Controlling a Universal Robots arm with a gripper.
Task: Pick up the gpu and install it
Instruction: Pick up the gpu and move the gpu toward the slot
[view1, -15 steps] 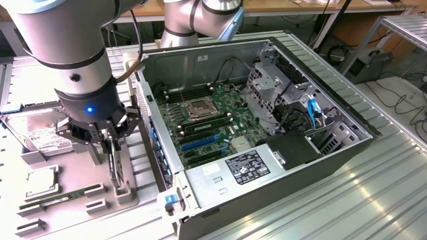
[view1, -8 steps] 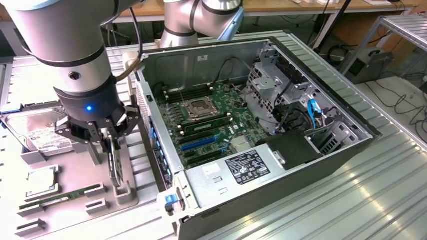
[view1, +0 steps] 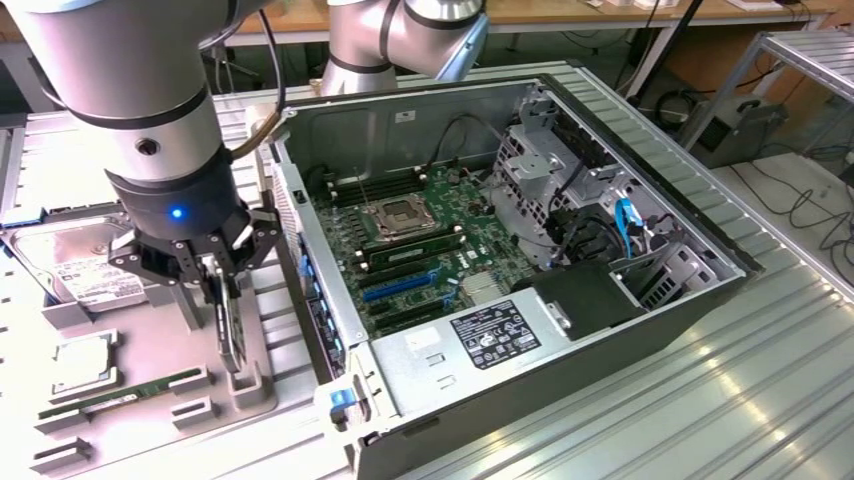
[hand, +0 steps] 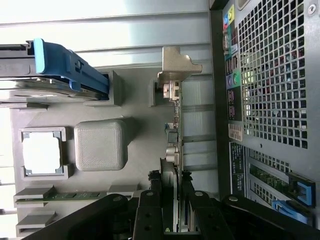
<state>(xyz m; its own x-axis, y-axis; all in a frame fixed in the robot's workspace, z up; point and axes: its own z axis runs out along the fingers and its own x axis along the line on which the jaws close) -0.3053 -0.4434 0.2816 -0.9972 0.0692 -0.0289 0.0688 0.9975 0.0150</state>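
The gpu (view1: 230, 335) hangs on its edge above the grey parts holder (view1: 260, 395), at the exterior view's left of the open computer case (view1: 574, 300). My gripper (view1: 220, 300) is straight above it, its two fingers down on either side of the card. In the wrist view the gpu (hand: 176, 125) runs away from me as a thin edge, ending in its metal bracket (hand: 177, 67). The black fingers (hand: 154, 187) press against both faces, so my gripper (hand: 172, 182) is shut on the card. The card's lower edge is clear of the holder.
The holder carries a silver hard drive (view1: 74, 265), a CPU (view1: 83, 360) and a green RAM stick (view1: 127, 392). The case lies on its side with the motherboard (view1: 427, 240) and its blue slots (view1: 400, 287) exposed. Its perforated rear panel (hand: 272, 75) is close beside the card.
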